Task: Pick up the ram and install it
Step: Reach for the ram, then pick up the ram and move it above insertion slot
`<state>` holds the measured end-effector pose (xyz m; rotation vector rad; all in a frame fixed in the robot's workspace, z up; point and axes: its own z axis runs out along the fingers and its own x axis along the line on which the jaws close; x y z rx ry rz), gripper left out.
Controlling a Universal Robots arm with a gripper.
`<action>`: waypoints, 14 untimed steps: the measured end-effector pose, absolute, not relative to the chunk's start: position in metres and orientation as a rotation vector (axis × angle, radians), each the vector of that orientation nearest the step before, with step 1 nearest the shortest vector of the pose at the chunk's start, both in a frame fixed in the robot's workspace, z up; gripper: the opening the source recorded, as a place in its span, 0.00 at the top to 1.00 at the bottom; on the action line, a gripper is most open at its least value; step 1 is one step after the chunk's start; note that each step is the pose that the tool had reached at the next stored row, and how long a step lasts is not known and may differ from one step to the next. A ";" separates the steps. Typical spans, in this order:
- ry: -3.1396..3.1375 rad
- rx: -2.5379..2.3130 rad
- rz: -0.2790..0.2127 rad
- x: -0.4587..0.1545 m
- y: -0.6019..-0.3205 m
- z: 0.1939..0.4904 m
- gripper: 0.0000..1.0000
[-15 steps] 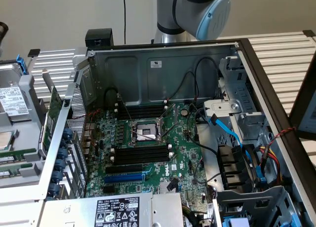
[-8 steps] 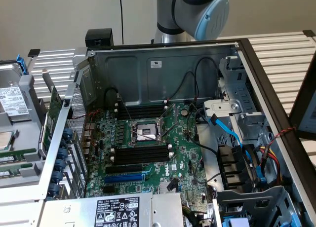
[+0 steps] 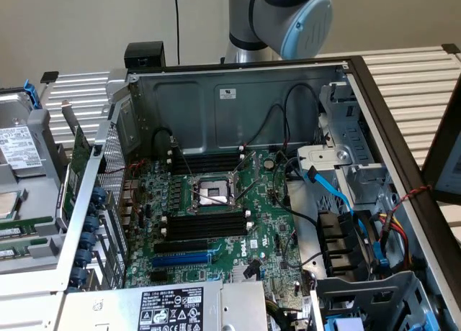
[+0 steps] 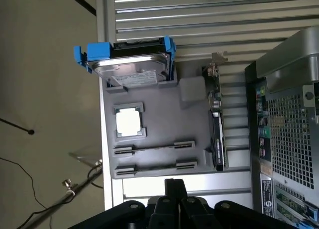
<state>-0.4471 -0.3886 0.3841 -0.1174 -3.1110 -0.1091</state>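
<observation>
Claw (image 4: 173, 186) shut and empty over the parts tray (image 4: 164, 114); ram (image 4: 154, 166) not yet lifted.
Task hardly begun, as judged: two sticks stand edge-on in the tray, each a thin dark strip with its ends seated in ribbed grey holders, and the one marked is nearest the claw, apart from it. In the exterior view the long black memory slots (image 3: 205, 223) beside the square metal CPU socket (image 3: 212, 193) look empty, so pickup and seating both remain. Tray is matte grey moulded plastic on a ribbed metal worktop (image 4: 199, 20). Motherboard (image 3: 238, 245) is glossy green; the case (image 3: 216, 101) is dull sheet steel.
</observation>
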 end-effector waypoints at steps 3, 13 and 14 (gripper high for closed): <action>-3.104 -0.094 -0.108 -0.450 -0.388 0.384 0.89; -3.099 -0.006 -0.106 -0.451 -0.388 0.384 0.89; -3.099 -0.006 -0.106 -0.451 -0.388 0.384 0.89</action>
